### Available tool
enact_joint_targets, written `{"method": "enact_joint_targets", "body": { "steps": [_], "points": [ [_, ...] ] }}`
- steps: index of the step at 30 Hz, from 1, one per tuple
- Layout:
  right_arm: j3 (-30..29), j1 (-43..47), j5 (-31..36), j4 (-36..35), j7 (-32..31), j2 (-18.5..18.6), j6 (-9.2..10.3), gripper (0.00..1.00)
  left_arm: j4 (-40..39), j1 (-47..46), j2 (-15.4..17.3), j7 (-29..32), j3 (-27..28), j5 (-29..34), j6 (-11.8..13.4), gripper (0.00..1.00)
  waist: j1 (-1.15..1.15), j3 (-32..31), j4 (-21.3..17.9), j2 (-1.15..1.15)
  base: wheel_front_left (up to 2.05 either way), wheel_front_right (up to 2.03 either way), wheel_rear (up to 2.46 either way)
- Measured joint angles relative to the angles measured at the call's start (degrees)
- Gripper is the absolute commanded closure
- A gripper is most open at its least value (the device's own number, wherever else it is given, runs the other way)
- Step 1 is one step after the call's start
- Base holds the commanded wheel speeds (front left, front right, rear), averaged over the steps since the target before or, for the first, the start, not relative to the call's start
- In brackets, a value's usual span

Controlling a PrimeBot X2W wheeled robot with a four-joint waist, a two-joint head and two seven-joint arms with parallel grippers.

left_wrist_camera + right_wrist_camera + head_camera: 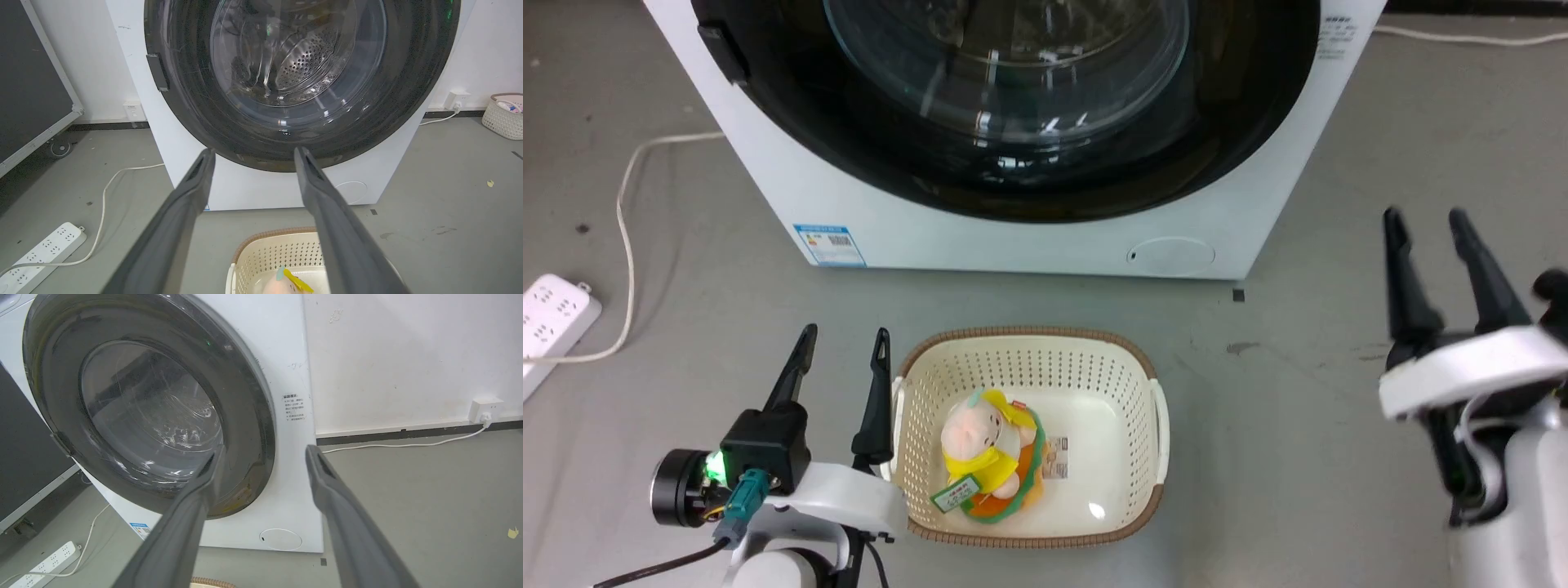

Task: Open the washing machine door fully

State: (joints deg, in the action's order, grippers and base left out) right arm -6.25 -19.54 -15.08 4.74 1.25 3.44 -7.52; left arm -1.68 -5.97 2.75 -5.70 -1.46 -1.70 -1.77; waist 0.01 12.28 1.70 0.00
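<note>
Floor: grey, smooth, lightly scuffed floor (1339, 367); a white wall stands behind.
Washer: the white, box-shaped washing machine (1013, 237) stands on the floor, with a blue sticker (829, 245) and a round filter cover (1172, 255) low down.
Door: the washing machine door (1029, 192) is closed and lies flush on the front. It has a glossy black ring and a bulging clear glass bowl; perforated steel shows through it.
Grip point: a small dark rectangular tab (157, 72) on the ring's left edge, probably the handle.
Left pincer (845, 331): released and empty, its 2 fingers spread, low beside the basket (1152, 367) and well apart from the door.
Right pincer (1423, 214): released and empty, over bare floor right of the washer.
Obstacle: the cream perforated plastic basket holds a soft plush toy (984, 457) just in front of the washer.
Step in hand: approach. Bring 1 pincer to the tab and hook or clamp it squarely, since the gloss is likely slippery. Pull along the door's arc, clear of the basket.
</note>
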Motion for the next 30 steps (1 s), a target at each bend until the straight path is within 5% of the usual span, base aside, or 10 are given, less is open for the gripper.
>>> {"method": "enact_joint_targets", "body": {
  "steps": [1,2,17,30],
  "points": [
    [-0.4,-0.9,-0.9,0.5,-0.3,-0.1,0.0,0.51,0.0,-0.2,0.0,-0.1,0.0,0.0,0.0,0.0,-0.01,0.4,0.1,0.0,0.0,0.0,0.0],
    [-0.9,-1.8,-1.6,0.9,-0.5,-0.1,0.0,1.0,0.0,-0.2,0.0,-0.3,0.0,0.0,0.0,0.0,-0.01,0.7,0.1,0.0,0.0,0.0,0.0],
    [-8.3,-16.5,-13.9,11.6,-5.5,-0.3,0.01,1.0,-0.1,-2.4,0.0,-2.0,-0.8,-1.0,-0.6,0.0,0.0,4.9,1.9,0.0,0.0,0.0,0.0],
    [-13.5,-29.3,-18.1,19.6,-13.1,-0.2,0.01,1.0,-0.4,-3.8,0.0,-3.5,-1.2,-2.0,-0.9,0.0,0.0,8.6,3.4,0.0,0.0,0.0,0.0]
  ]
}}
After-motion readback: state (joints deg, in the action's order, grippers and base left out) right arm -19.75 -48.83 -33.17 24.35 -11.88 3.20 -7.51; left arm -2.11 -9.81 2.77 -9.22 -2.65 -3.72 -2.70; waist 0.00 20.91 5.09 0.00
